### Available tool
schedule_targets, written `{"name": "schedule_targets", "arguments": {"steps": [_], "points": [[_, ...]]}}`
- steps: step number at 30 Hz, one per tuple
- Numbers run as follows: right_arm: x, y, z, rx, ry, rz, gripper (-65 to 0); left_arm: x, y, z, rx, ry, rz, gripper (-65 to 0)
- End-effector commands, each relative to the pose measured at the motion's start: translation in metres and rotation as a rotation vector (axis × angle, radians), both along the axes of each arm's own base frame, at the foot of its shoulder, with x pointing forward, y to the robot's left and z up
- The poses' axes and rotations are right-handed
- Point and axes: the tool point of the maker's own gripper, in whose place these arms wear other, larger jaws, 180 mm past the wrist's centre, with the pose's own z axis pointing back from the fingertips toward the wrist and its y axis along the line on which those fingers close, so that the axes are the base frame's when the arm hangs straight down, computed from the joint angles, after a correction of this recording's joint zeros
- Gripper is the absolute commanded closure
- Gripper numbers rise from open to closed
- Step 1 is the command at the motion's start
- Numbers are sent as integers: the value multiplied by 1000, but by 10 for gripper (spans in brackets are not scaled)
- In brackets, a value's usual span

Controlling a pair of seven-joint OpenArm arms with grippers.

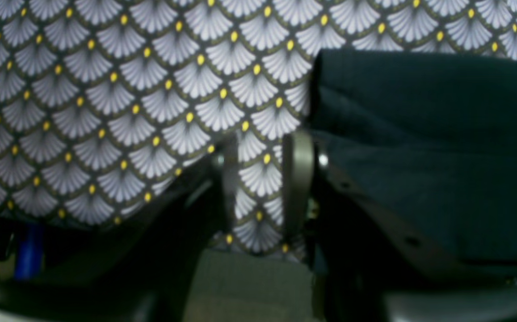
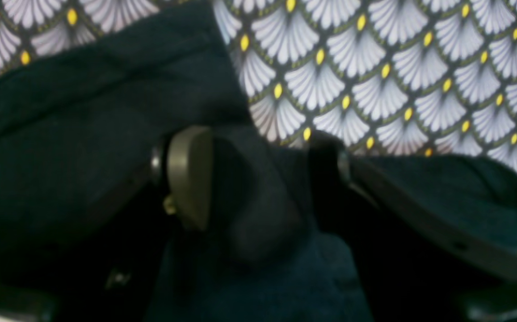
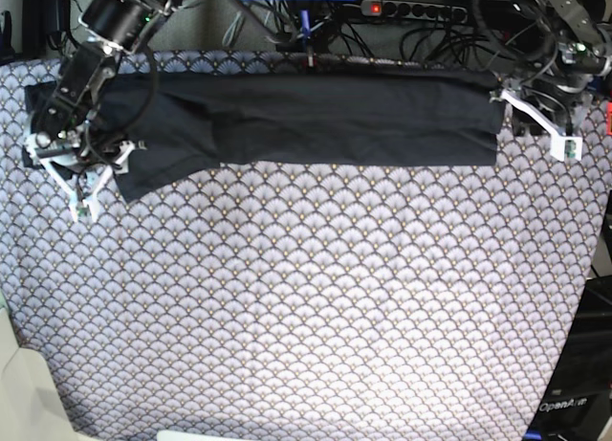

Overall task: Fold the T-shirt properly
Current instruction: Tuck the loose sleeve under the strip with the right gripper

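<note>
From my left wrist camera, the left gripper (image 1: 260, 179) has its two fingers apart, with only the grey scallop-patterned cloth with yellow dots (image 1: 151, 89) showing between them. The plain black soft cloth T-shirt (image 1: 428, 147) fills the frame from two to four o'clock, its edge just beside the right-hand finger (image 1: 297, 179); I cannot tell whether they touch.

From my right wrist camera, the right gripper (image 2: 262, 179) stands wide apart, and a bunched fold of the black T-shirt (image 2: 84, 134) lies below its fingers. The fold is not pinched. Patterned cloth (image 2: 397, 67) shows at one o'clock.

From the base camera, the T-shirt (image 3: 316, 121) lies as a long band across the table at twelve o'clock, on the patterned cloth (image 3: 316, 307). The right gripper (image 3: 84, 187) sits at the band's ten o'clock end, where a sleeve hangs lower. The left gripper (image 3: 550, 125) sits at the two o'clock end.
</note>
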Motion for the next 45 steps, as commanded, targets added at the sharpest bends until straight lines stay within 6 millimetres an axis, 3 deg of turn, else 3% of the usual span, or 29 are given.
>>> {"name": "schedule_targets", "arguments": {"steps": [1,3,6,12,21,26,33,38,45], "points": [[11,-2,11,-9,-44,-2,-348,5,3,10,12,-38,-5,-171],[11,-2,11,-9,-44,-2,-331,5,3,10,12,-38,-5,-171],[11,0,10,3,-47,-2,-255,5,3,10,12,-38,-5,-171],[10,0,9,3,-39,0,-7,5,3,10,12,-38,-5,-171],[20,15,13,-6,-45,63,0,6,2,10,11,-39,-5,-171],[32,15,46,-68,-131,87,0,6,2,10,11,-39,-5,-171],[23,16,78,-156,-168,109,0,6,2,10,11,-39,-5,-171],[-1,15,63,-155,-117,107,0,6,2,10,11,-39,-5,-171],[-35,-3,48,-157,-100,59,0,7,3,10,12,-42,-5,-171]]}}
